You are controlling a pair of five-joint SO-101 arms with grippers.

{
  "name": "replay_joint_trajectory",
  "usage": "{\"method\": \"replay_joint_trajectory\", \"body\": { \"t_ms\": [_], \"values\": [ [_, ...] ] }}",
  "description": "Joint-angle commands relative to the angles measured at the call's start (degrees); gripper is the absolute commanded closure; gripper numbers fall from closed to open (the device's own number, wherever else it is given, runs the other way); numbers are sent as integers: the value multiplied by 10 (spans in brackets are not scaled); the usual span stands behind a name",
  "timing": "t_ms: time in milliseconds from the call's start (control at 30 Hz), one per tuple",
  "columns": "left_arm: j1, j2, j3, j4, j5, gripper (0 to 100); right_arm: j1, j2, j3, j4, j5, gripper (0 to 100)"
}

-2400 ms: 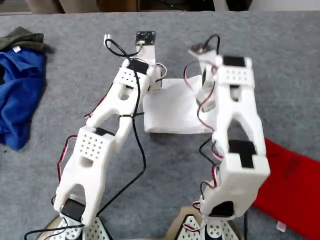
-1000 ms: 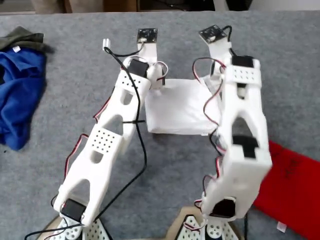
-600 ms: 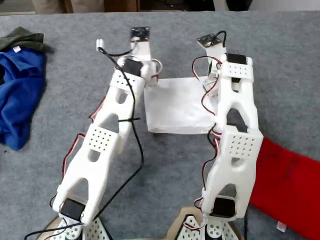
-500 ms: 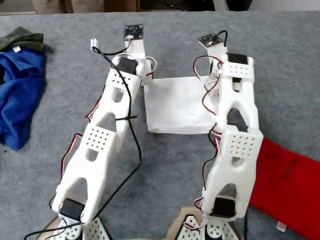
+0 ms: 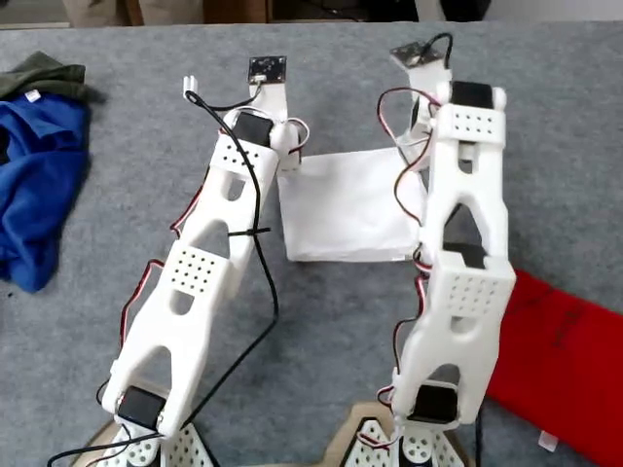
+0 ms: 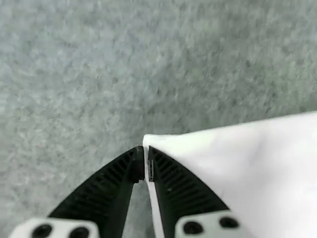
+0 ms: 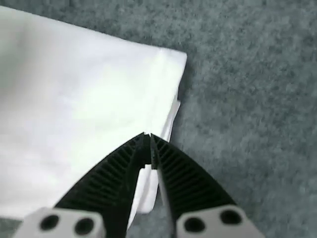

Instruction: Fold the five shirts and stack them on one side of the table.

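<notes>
White shirt [image 5: 346,204] lay folded on table [image 5: 117,195], between arms. Left gripper [image 6: 146,166] pinched shut on its far corner (thin bite), right gripper [image 7: 149,144] shut, empty, above opposite edge. Risk: cloth slipping out, fold springing open, uneven pull skewing it.

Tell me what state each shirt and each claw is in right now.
white shirt: folded, lying flat.
blue shirt: crumpled, unfolded.
dark green shirt: crumpled, unfolded.
red shirt: lying flat.
left gripper: shut on the white shirt's corner.
right gripper: shut, empty, above the white shirt's edge.
</notes>
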Motion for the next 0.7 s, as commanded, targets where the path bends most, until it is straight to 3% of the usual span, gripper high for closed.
{"method": "replay_joint_trajectory", "body": {
  "t_ms": [0,100,300,467,667],
  "values": [
    [7,-53,-28,47,-21,921,-1,-74,-31,51,-12,993],
    [3,-59,-28,79,-19,860,0,-104,-8,83,-28,990],
    [-15,-89,-28,98,-20,847,0,-192,151,65,-35,954],
    [-19,-108,-28,97,-20,847,-2,-313,377,-50,-35,818],
    [-18,-102,-11,66,-15,846,-2,-353,552,-178,-66,792]
  ]
}}
